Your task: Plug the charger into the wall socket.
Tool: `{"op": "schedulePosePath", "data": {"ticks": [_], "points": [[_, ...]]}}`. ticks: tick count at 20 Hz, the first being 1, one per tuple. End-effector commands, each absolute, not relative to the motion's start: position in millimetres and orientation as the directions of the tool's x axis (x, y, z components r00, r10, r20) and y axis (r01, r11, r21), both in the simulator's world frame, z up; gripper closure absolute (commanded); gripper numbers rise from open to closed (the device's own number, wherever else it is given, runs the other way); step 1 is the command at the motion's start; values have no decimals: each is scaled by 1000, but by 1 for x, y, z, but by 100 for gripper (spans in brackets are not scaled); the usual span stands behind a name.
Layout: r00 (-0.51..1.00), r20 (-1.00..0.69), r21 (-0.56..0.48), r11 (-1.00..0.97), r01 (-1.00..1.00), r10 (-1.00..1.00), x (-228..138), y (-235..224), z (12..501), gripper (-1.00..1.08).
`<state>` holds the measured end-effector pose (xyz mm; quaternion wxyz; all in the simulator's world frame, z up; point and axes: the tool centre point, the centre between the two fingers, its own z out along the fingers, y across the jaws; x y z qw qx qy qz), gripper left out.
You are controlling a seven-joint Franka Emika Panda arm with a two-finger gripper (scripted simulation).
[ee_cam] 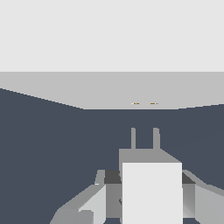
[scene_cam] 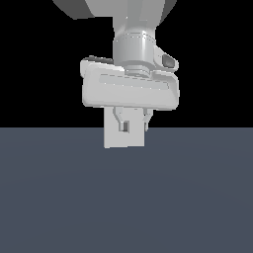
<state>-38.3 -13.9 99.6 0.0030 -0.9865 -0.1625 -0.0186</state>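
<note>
Fingers [scene_cam: 118, 115]: two short pale grey prongs hanging under the wide hand body, seen in the exterior view. A small white-grey rectangular block, the charger [scene_cam: 124, 126], sits between them and the fingers are clamped on it from both sides. Gripper [scene_cam: 132, 118] points down, palm bar level, slightly tilted across the frame.

Wrist view: the charger [ee_cam: 151, 190] fills the near foreground as a bright white face with a greyer top. Two thin grey prongs stick out of its far end, side by side and parallel, aimed at the far wall. Finger pads [ee_cam: 94, 203] show as grey wedges on both flanks of the block, pressed against it.

Behind the charger in the exterior view: a flat upright white-grey square plate, the wall socket [scene_cam: 123, 140], partly covered by the fingers and block. Its lower edge meets the dark blue-grey floor [scene_cam: 126, 197] near the floor's far edge, about mid-width. The slot mark cannot be made out there.

Wrist view: the same plate reads as a broad pale grey wall [ee_cam: 112, 89] across the frame, with two tiny orange-brown slot marks [ee_cam: 144, 103] low on it, just above the floor line. Prong tips are apart from those marks; dark floor shows between them. The marks lie roughly in line with the prongs.
</note>
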Motion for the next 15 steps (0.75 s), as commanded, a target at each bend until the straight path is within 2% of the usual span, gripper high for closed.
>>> {"op": "schedulePosePath", "data": {"ticks": [1,8,15], "points": [[946,38,0,-947,321,321,-29,-11,100,108],[946,38,0,-947,321,321,-10,-4,100,108],[946,38,0,-947,322,322,-9,-4,100,108]]}}
